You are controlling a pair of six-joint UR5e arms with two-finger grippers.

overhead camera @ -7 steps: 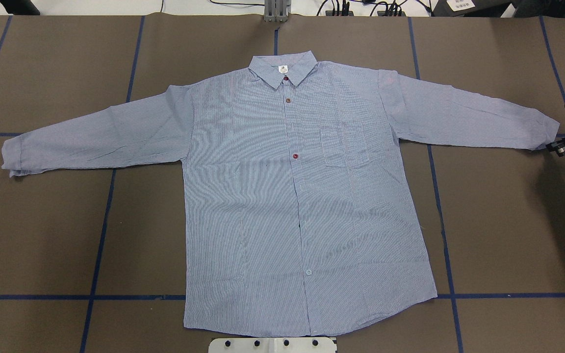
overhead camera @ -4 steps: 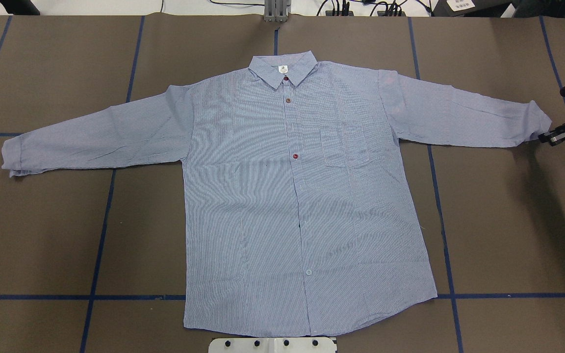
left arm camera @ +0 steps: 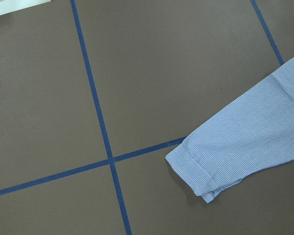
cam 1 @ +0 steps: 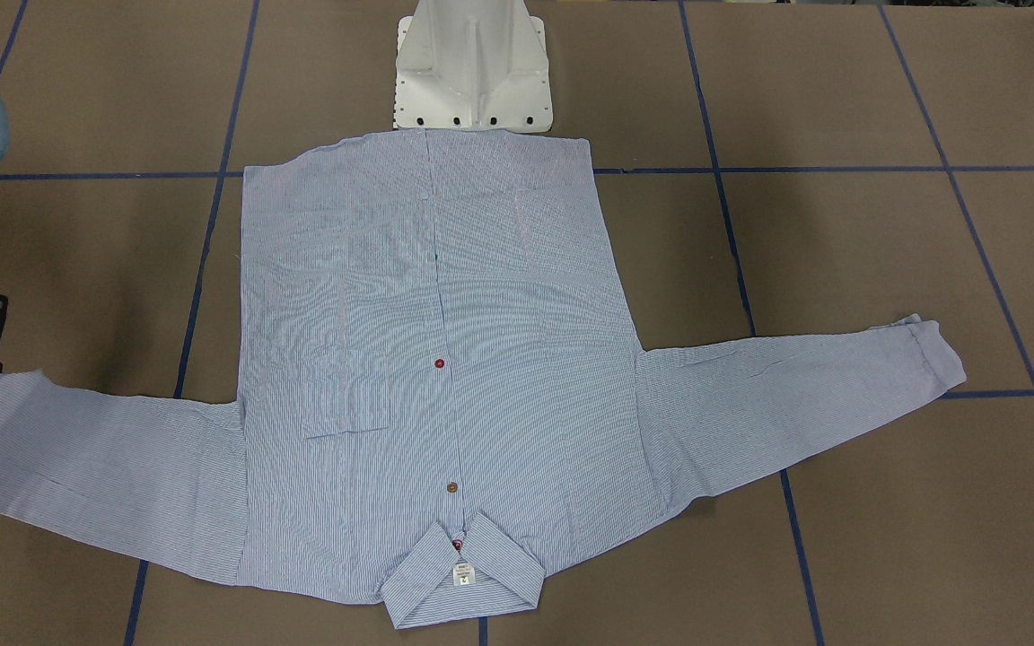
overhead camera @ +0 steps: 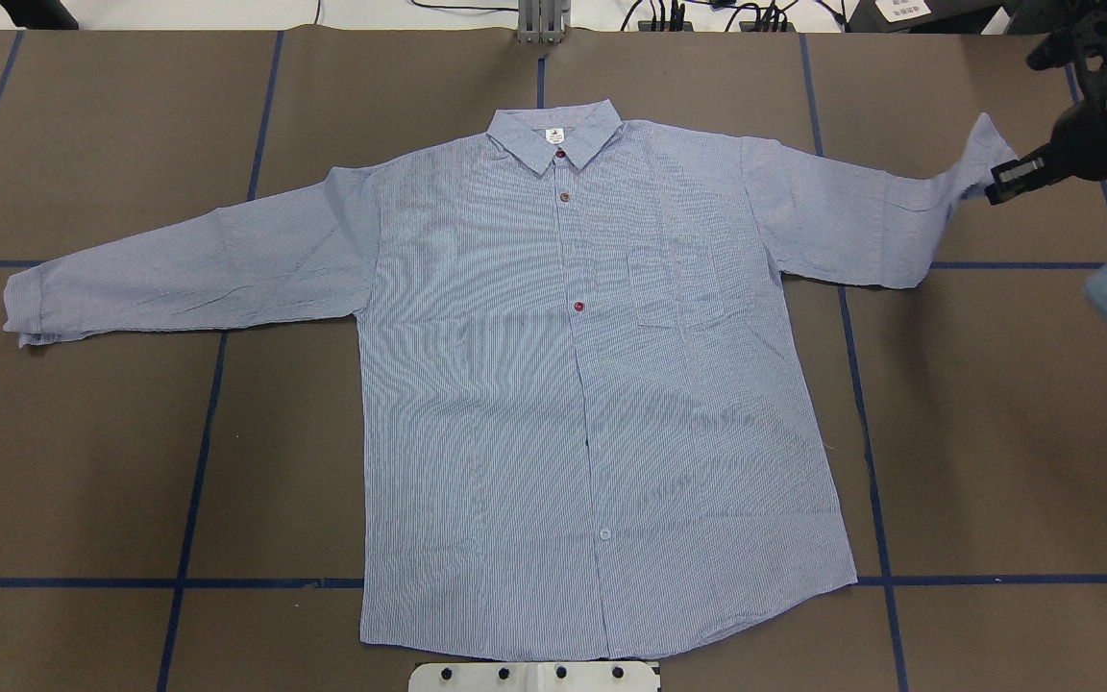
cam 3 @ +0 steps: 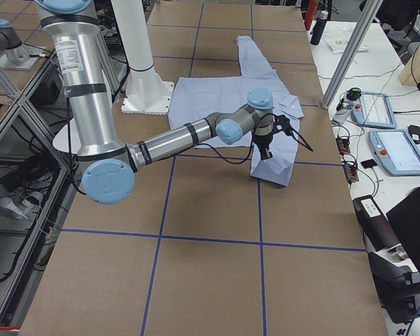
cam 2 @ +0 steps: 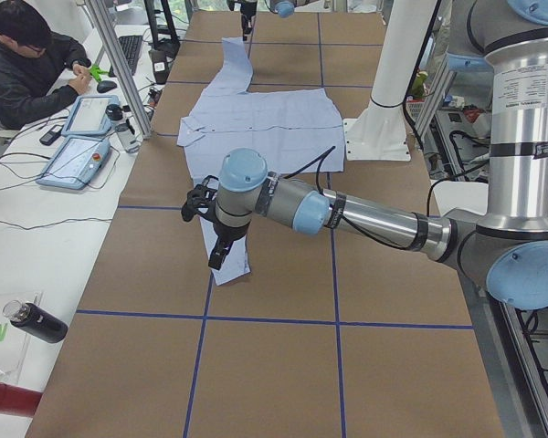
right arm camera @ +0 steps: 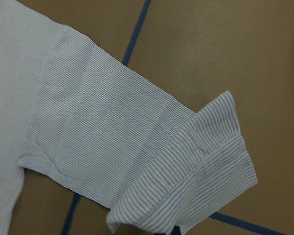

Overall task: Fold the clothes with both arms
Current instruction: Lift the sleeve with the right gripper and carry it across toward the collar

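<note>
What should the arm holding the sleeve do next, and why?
Probably swing the sleeve inward and lay it across the shirt. The right gripper holds the cuff raised off the table, while the shirt's body lies flat and spread, so folding that sleeve over seems due.

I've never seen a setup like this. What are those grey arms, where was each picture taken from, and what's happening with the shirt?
Those are two robot arms, each ending in a two-finger gripper. Two cameras look down on the table, one from behind the robot and one facing it. Two more stand at the table's ends, and one rides on each wrist. A light blue striped shirt lies spread out, front up. The right gripper pinches one sleeve's cuff and holds it up off the table. The left gripper hangs over the other cuff, which lies flat. I can't tell whether that gripper is open.
</note>
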